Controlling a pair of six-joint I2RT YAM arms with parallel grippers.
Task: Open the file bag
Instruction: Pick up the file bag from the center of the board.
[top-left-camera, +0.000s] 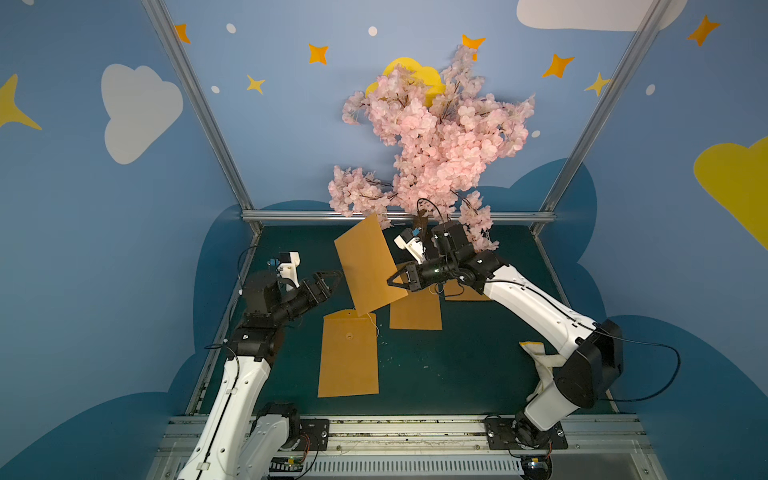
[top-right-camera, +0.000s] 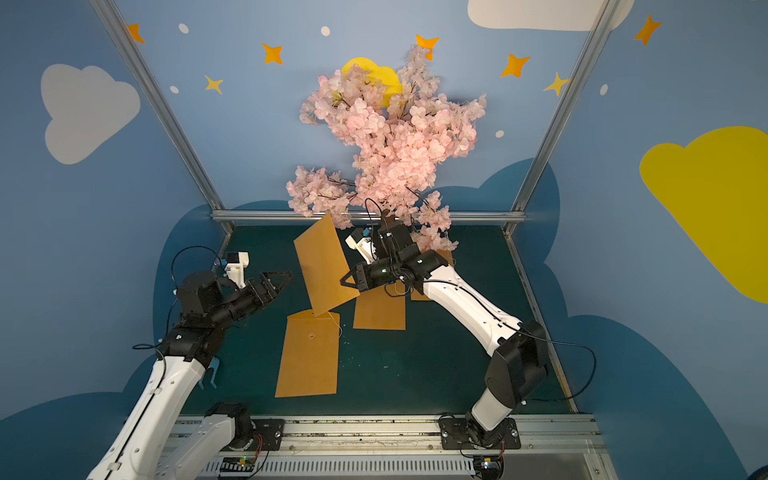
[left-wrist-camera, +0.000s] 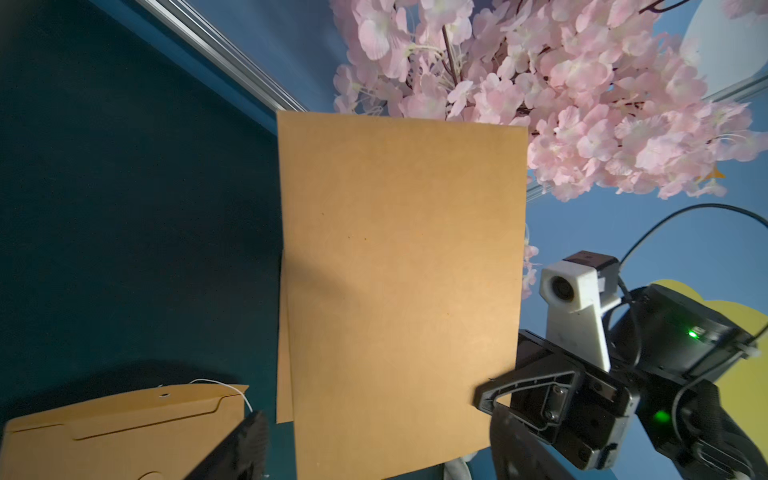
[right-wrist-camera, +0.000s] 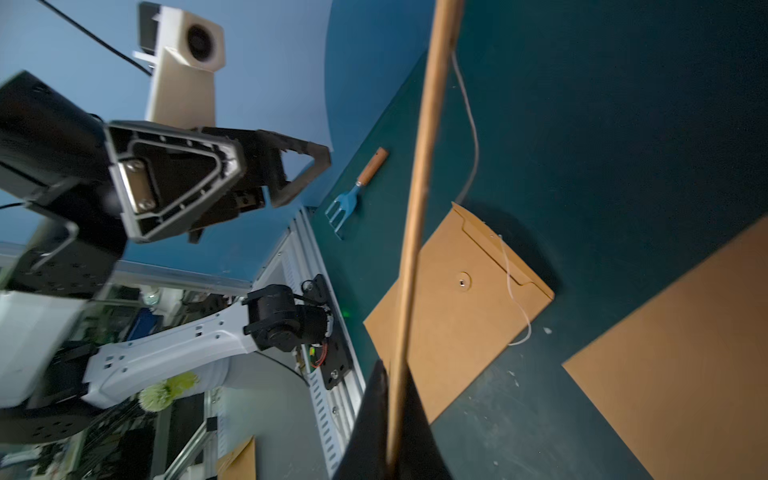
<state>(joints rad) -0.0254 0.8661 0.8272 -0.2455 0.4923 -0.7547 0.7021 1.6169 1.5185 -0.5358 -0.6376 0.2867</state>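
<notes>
The file bag (top-left-camera: 368, 266) (top-right-camera: 324, 266) is a brown paper envelope held up off the table, tilted, with one corner low. My right gripper (top-left-camera: 390, 282) (top-right-camera: 343, 280) is shut on its right edge; in the right wrist view the file bag (right-wrist-camera: 424, 208) runs edge-on out of the shut gripper (right-wrist-camera: 390, 374), and its white string (right-wrist-camera: 469, 124) hangs loose. My left gripper (top-left-camera: 332, 281) (top-right-camera: 286, 277) stands open just left of the bag, apart from it. The left wrist view shows the file bag's (left-wrist-camera: 399, 270) plain face, with my left gripper (left-wrist-camera: 380, 419) open.
A second envelope (top-left-camera: 349, 357) (right-wrist-camera: 457, 307) with flap, button and string lies flat at front left. Another envelope (top-left-camera: 415, 313) lies mid-table, and a third (top-left-camera: 461, 293) lies under the right arm. A pink blossom tree (top-left-camera: 436, 137) overhangs the back. A blue fork tool (right-wrist-camera: 353, 195) lies at the left edge.
</notes>
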